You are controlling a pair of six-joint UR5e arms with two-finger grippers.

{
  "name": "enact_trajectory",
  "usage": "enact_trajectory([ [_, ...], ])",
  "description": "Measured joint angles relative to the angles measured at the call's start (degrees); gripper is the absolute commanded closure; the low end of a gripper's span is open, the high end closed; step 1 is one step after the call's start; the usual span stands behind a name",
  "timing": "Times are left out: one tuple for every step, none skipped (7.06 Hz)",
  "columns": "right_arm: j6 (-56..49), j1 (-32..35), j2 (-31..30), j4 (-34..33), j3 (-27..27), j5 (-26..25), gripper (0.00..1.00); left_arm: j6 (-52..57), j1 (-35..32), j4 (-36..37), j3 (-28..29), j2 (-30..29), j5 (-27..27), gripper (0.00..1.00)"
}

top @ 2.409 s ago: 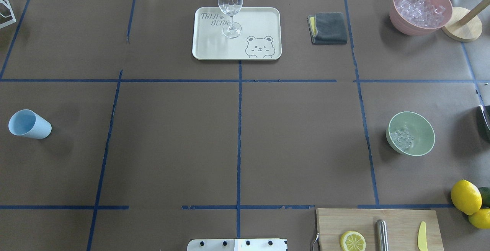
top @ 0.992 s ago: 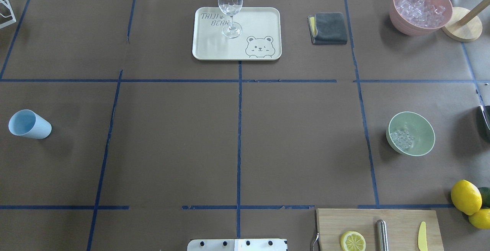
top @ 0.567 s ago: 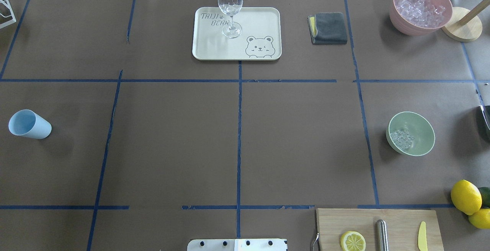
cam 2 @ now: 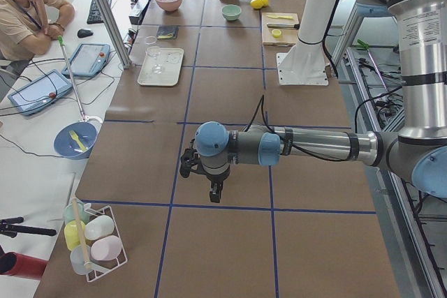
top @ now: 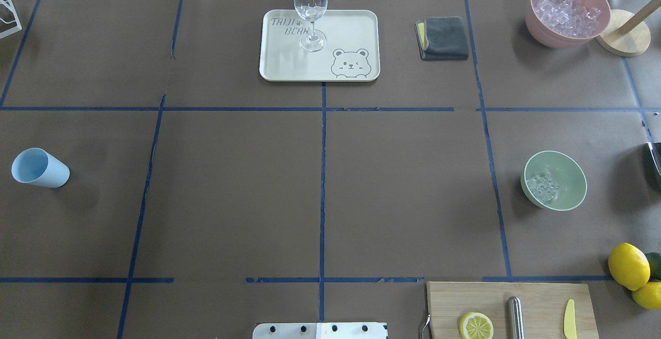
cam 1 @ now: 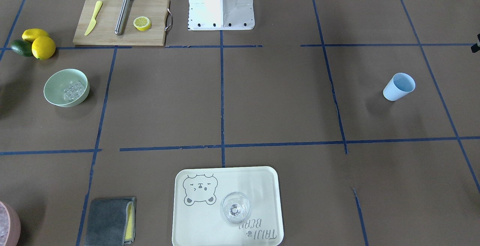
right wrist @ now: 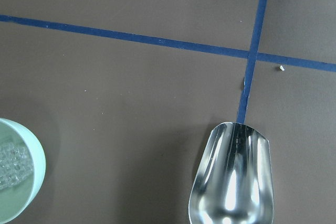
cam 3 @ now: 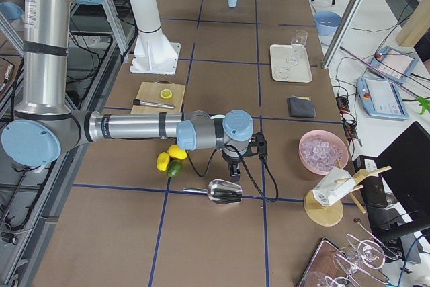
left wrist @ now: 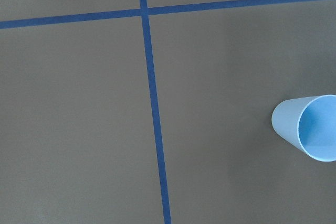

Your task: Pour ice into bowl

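The pale mint-green bowl (top: 569, 172) stands at the table's right side, on the left in the front view (cam 1: 56, 84). A handful of clear ice cubes (top: 542, 187) lies inside it, and the right wrist view shows the bowl's edge (right wrist: 32, 179) with ice (right wrist: 11, 163). The light blue cup (top: 40, 168) stands empty at the far left, on the right in the left wrist view (left wrist: 307, 127). My left gripper (cam 2: 214, 193) hovers above the table near the cup's end. My right gripper (cam 3: 232, 168) hovers by the bowl, above a metal scoop (right wrist: 233, 179). I cannot tell whether either is open or shut.
A pink bowl full of ice (top: 567, 11) stands at the back right. A wine glass (top: 310, 11) stands on a cream tray (top: 356, 29). A grey cloth (top: 443, 37), a cutting board (top: 537, 297) with a lemon half, and lemons (top: 628, 265) lie around.
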Motion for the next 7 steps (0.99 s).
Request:
enact_trajectory([
  [0.27, -0.03, -0.06, 0.11, 0.00, 0.03, 0.00, 1.85, -0.11, -0.01, 0.11, 0.35, 0.06, 0.00],
  [0.33, -0.04, -0.24, 0.18, -0.05, 0.04, 0.00, 4.14, -0.19, 0.03, 0.58, 0.51, 0.33, 0.00],
  [0.24, -0.03, -0.48, 0.23, -0.07, -0.01, 0.00, 5.33, -0.23, -0.03, 0.74, 0.82, 0.94, 0.00],
  [0.15, -0.04, -0.67, 0.26, -0.14, -0.18, 0.00, 6.01, -0.26, -0.21, 0.58, 1.32, 1.64, 0.00],
  [0.17, -0.06, -0.66, 0.26, -0.44, -0.66, 0.00, 6.61, -0.27, -0.32, 0.44, 1.52, 1.96, 0.00],
  [0.30, -0.07, -0.55, 0.27, -0.84, -1.31, 0.00, 7.13, -0.27, -0.34, 0.56, 1.40, 2.08, 0.00],
  [0.37, -0.06, -0.49, 0.29, -0.91, -1.64, 0.00, 7.41, -0.28, -0.34, 0.86, 1.16, 2.16, 0.00],
])
